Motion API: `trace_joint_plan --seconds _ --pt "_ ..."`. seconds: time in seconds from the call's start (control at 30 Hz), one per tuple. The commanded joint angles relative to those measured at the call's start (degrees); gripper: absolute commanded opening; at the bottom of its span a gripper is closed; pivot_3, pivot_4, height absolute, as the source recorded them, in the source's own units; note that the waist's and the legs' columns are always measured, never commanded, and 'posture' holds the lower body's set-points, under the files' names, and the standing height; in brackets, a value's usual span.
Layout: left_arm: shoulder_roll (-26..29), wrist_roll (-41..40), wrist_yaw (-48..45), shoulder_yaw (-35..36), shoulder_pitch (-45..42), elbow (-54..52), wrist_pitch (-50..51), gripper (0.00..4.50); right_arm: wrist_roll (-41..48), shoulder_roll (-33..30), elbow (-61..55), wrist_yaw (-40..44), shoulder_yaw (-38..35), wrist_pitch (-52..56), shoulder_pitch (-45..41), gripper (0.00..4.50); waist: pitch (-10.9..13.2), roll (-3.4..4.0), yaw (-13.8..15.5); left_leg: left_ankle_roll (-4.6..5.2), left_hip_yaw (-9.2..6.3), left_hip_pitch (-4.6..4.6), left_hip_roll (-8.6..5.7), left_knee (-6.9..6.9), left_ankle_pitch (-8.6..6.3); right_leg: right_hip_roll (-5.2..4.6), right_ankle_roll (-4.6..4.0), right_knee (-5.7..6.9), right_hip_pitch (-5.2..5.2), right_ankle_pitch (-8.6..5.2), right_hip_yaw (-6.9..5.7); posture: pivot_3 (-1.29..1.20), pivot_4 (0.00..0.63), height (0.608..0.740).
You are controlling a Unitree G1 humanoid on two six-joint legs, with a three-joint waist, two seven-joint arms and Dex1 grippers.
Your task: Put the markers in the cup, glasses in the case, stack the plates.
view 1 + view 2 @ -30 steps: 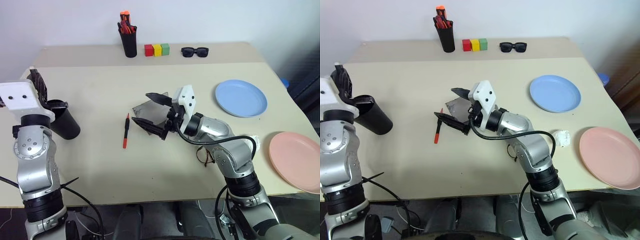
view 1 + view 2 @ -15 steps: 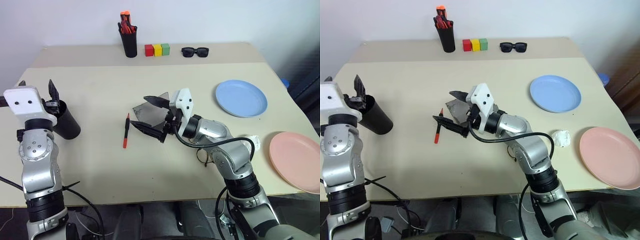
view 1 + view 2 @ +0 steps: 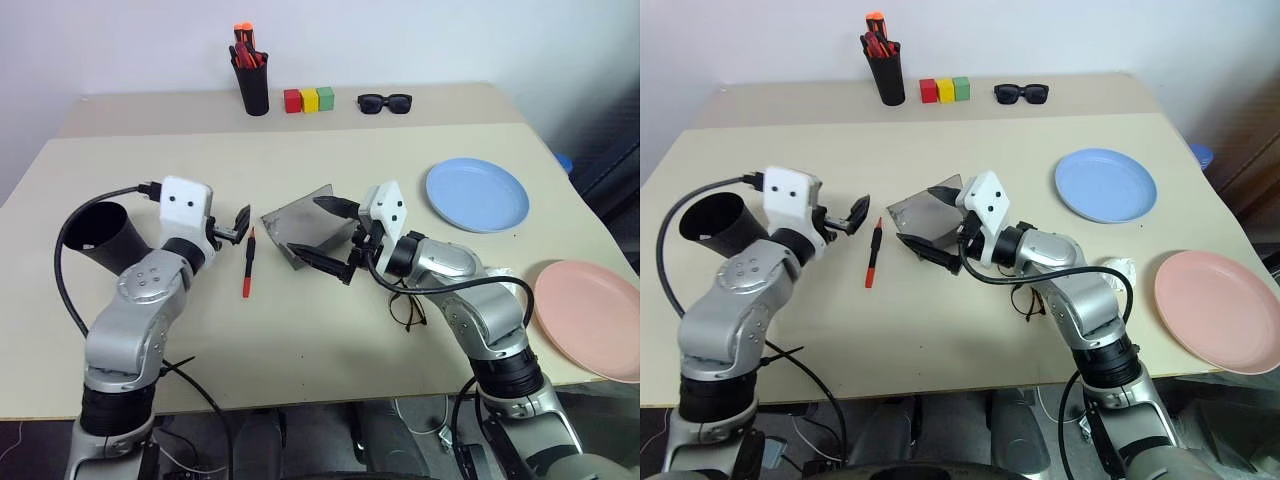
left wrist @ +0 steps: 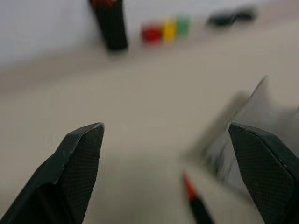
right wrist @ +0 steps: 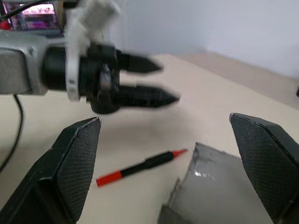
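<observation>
Judging the task as not yet begun: nothing stowed, nothing stacked.

Lying nearest, beside the right forearm: glasses [image 3: 408, 308], bare on the table [image 3: 330, 350] and out of the case [image 3: 305, 225]. Sitting at the near right edge: pink plate [image 3: 590, 320], well apart from the blue plate [image 3: 477, 195] farther back, so no stacking done.

Resting in the middle: marker [image 3: 248, 262], flat on the table, between the cup [image 3: 90, 240] and the case, touching neither. Standing to the left, apart from it: cup, mouth gaping and looking empty. Lying open just right of the marker: case, with no glasses showing in it.

Hovering beside the marker's far end: left gripper [image 3: 238, 222], fingers spread and gripping nothing. Straddling the case: right gripper [image 3: 325, 235], fingers spread wide, one either side, gripping nothing; cannot tell about any touching.

Standing at the back, off-task: pen holder [image 3: 252, 85], blocks [image 3: 309, 99], sunglasses [image 3: 385, 101].

Leaving all three steps: marker into cup, glasses into case, one plate onto the other.

Comparing views: head views giving the whole layout, plates and glasses included. Left wrist view adding the marker tip [image 4: 194, 205] lying between its own spread fingers [image 4: 79, 158], with the case [image 4: 261, 126] just past it. Right wrist view facing the other way, catching the left gripper [image 5: 169, 84] above the marker [image 5: 140, 166] and a case edge [image 5: 210, 191] below.
</observation>
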Motion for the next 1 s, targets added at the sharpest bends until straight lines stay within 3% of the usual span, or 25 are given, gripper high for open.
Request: trace_joint_plan --seconds 0.03,0.2,0.4,0.5,0.73,0.87,1.0 --pt "-4.13 0.02 4.58 0.79 -3.98 0.43 14.61 4.48 1.37 -2.90 -4.31 2.81 -0.75 0.83 0.67 4.50 -0.01 -0.02 0.44 0.00 0.00 -0.01 -0.01 0.03 0.00 0.00 0.01 -0.01 0.01 0.00 -0.01 0.00 0.150 0.740" --pt "-7.31 0.56 5.56 -0.65 -7.10 2.52 24.05 4.48 0.43 -4.30 -5.04 3.29 -0.21 0.82 1.83 4.50 -0.01 -0.02 0.44 0.00 -0.02 -0.03 -0.02 0.02 0.00 -0.02 0.03 -0.04 0.01 0.00 -0.03 0.00 0.150 0.740" --pt "-9.59 1.56 5.31 -0.73 -10.61 8.23 26.53 4.48 -0.29 -4.24 -5.37 3.20 0.69 0.57 2.27 4.50 -0.01 -0.02 0.45 -0.01 -0.05 -0.02 -0.02 0.02 0.00 -0.01 0.02 -0.02 0.01 0.00 -0.06 0.00 0.150 0.740" --pt "-9.90 2.04 5.10 -0.36 -11.78 10.06 26.76 3.66 -0.93 -4.17 -5.31 3.18 1.29 0.34 2.28 4.50 -0.01 -0.02 0.42 -0.02 -0.05 -0.03 -0.02 0.02 0.00 -0.02 0.02 -0.04 0.01 0.00 -0.05 0.00 0.150 0.740" --pt "-8.79 3.81 4.55 -0.65 -12.24 11.54 24.23 0.11 -1.43 -4.08 -5.35 3.10 1.51 0.69 2.09 4.50 -0.01 -0.02 0.48 -0.03 -0.05 -0.03 -0.02 0.02 0.01 -0.02 0.03 -0.04 0.01 0.00 -0.06 0.00 0.150 0.740" --pt "-6.61 2.67 -0.52 -1.19 -11.77 7.41 12.46 0.05 -1.18 -3.89 -5.58 2.93 1.04 1.00 1.57 4.50 -0.01 -0.02 0.50 -0.04 -0.05 -0.04 -0.02 0.01 0.01 -0.03 0.02 -0.05 0.00 0.00 -0.05 0.00 0.150 0.740" --pt "-5.23 7.63 1.79 4.13 -12.83 3.73 -11.89 0.05 -1.30 -1.26 -4.20 0.58 -0.14 -0.28 -0.05 4.50 0.00 -0.03 0.45 -0.09 -0.05 -0.08 -0.01 -0.02 0.04 -0.04 0.00 -0.09 -0.04 0.01 -0.05 0.00 0.150 0.740"
